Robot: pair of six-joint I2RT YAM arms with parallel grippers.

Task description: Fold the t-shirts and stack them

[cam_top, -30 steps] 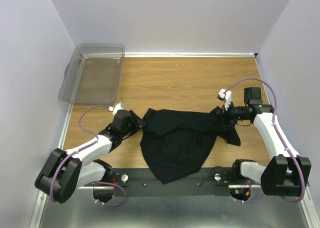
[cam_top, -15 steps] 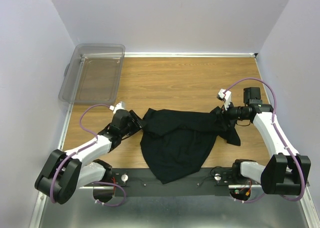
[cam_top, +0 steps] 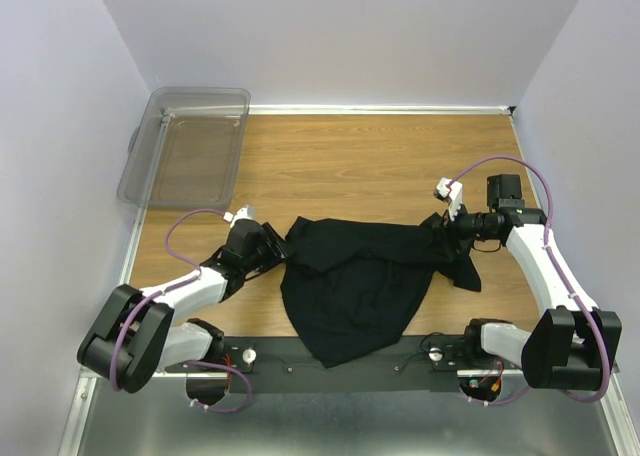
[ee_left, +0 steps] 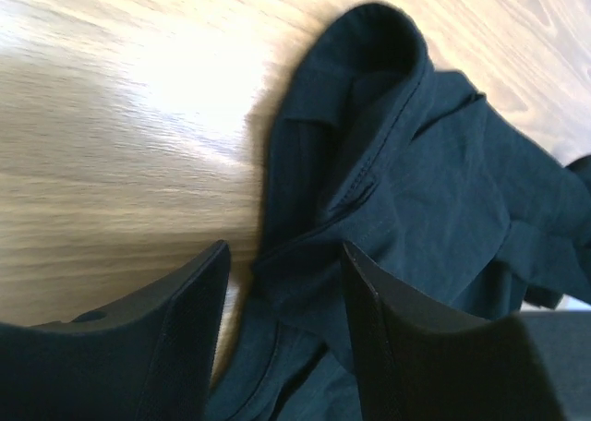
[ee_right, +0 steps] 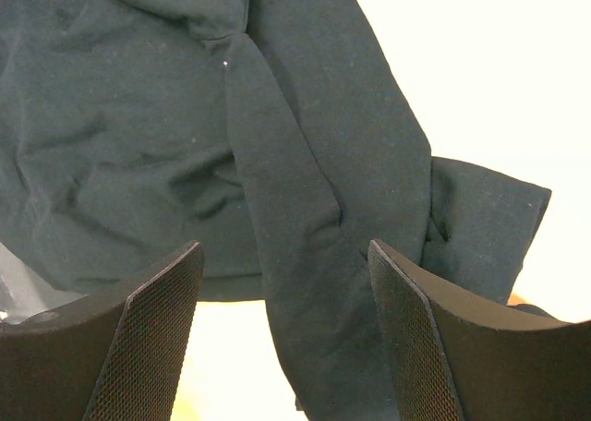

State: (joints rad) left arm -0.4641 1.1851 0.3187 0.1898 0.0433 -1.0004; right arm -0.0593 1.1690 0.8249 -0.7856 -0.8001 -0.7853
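One black t-shirt (cam_top: 355, 276) lies crumpled on the wooden table, its lower part reaching onto the black bar at the near edge. My left gripper (cam_top: 278, 248) is at the shirt's left edge, open, with a hemmed fold of cloth (ee_left: 369, 190) between its fingers (ee_left: 175, 329). My right gripper (cam_top: 440, 228) is at the shirt's right end, open, with a twisted strip of cloth (ee_right: 305, 255) lying between its fingers (ee_right: 434, 347). No neck label shows.
A clear plastic bin (cam_top: 190, 146) stands at the table's far left corner. Bare wood (cam_top: 370, 166) lies behind the shirt. White walls close in the table on three sides.
My left arm has shifted slightly toward the shirt's left edge. The right arm and the shirt have not visibly moved.
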